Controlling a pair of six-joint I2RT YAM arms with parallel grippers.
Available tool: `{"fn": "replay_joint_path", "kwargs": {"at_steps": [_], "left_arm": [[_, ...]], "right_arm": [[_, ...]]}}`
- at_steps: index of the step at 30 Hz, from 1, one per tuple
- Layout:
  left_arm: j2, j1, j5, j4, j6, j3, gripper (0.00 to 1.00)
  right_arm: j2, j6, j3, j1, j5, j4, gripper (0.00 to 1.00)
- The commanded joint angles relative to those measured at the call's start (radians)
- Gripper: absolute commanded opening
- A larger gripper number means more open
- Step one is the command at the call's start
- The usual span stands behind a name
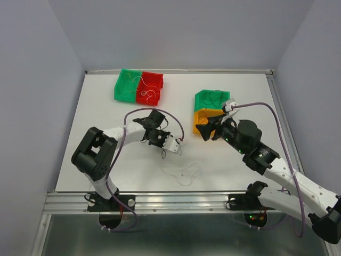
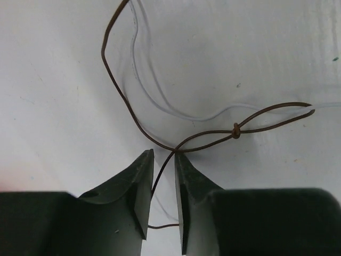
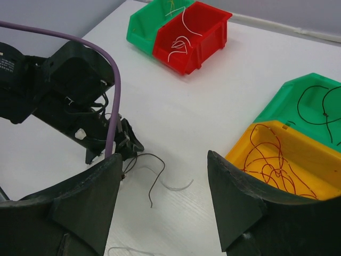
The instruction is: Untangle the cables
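Landmark: the yellow bin on the table served as the reference for every place below.
Cables: the tangle lay on the bare table, left of the yellow bin and nearer the arm bases. It was a brown wire crossed with a clear white wire.
Knot: a small knot tied the brown wire's loops together.
Left gripper: low over the tangle, left of the yellow bin. Its jaws stood nearly together with a narrow gap, and the brown wire ran through that gap without looking pinched yet.
Right gripper: raised at the near edge of the yellow bin, jaws spread wide, nothing between them.
Step in hand: probably taking hold of the brown wire to draw it out of the white one.
Doing it well: the pads likely needed to meet squarely on the brown strand alone, short of the knot. A slow pull along the strand would suit.
Risk: the hair-thin wire could slip from the fingertips, or the white wire could drag along.
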Motion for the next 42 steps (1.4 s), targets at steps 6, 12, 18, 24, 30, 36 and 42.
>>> {"fn": "replay_joint_path", "kwargs": {"at_steps": [6, 12, 18, 24, 30, 36, 42], "left_arm": [[0.035, -0.006, 0.053, -0.115, 0.008, 0.055, 0.0], [-0.02, -0.003, 0.072, -0.124, -0.084, 0.072, 0.0], [-0.213, 0.128, 0.258, -0.266, -0.087, 0.11, 0.0], [-0.318, 0.204, 0.316, -0.383, -0.068, 0.202, 0.0], [-0.323, 0.2, 0.406, -0.348, -0.214, 0.372, 0.0], [-0.153, 0.173, 0.33, -0.193, -0.527, 0.646, 0.0], [-0.045, 0.164, 0.333, -0.219, -0.639, 0.857, 0.0]], "right_arm": [[-0.049, -0.016, 0.023, 0.0, -0.029, 0.039, 0.7], [-0.057, -0.01, 0.018, 0.0, -0.01, 0.047, 0.7], [-0.074, 0.001, 0.01, 0.0, 0.03, 0.048, 0.7], [-0.074, 0.013, 0.007, 0.0, 0.068, 0.055, 0.7], [-0.059, 0.039, 0.016, 0.0, 0.161, 0.058, 0.65], [-0.144, 0.084, -0.025, 0.002, 0.324, 0.09, 0.64], [-0.051, 0.004, 0.003, 0.002, -0.018, 0.084, 0.81]]}}
